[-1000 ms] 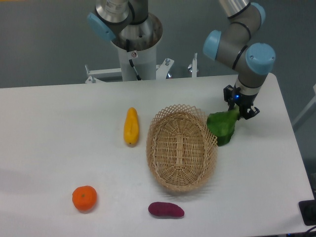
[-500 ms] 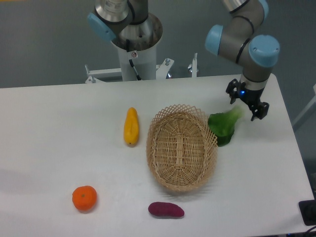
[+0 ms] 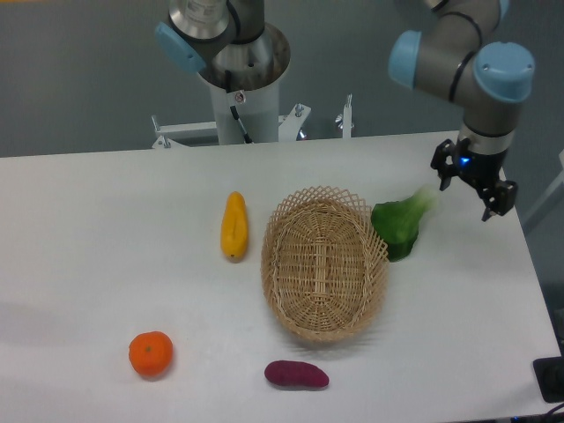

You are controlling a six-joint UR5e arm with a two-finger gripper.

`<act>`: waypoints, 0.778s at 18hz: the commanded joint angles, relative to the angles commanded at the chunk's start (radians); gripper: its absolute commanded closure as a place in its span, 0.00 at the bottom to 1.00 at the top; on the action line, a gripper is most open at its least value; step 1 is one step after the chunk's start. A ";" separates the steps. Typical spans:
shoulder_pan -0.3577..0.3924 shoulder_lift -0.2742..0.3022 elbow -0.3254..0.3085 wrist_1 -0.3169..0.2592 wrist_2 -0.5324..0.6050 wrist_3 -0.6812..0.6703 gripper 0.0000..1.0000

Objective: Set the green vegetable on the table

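Observation:
The green vegetable [image 3: 401,224] lies on the white table [image 3: 115,238], its leafy end against the right rim of the wicker basket and its pale stalk pointing up-right. My gripper [image 3: 470,188] hangs open to the right of the stalk, raised clear of it, with nothing between its fingers.
An oval wicker basket [image 3: 324,262] sits mid-table. A yellow corn-like vegetable [image 3: 233,226] lies left of it, an orange [image 3: 151,353] at the front left, a purple sweet potato [image 3: 296,374] in front of the basket. The table's right edge is close to the gripper.
My gripper opened and let go of the green vegetable's stalk, then moved right and up away from it. The vegetable stays beside the basket.

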 joint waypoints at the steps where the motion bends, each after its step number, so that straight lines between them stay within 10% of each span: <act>1: -0.009 -0.011 0.034 -0.028 0.000 -0.018 0.00; 7: -0.063 -0.089 0.226 -0.158 0.002 -0.141 0.00; 14: -0.150 -0.187 0.338 -0.183 0.011 -0.269 0.00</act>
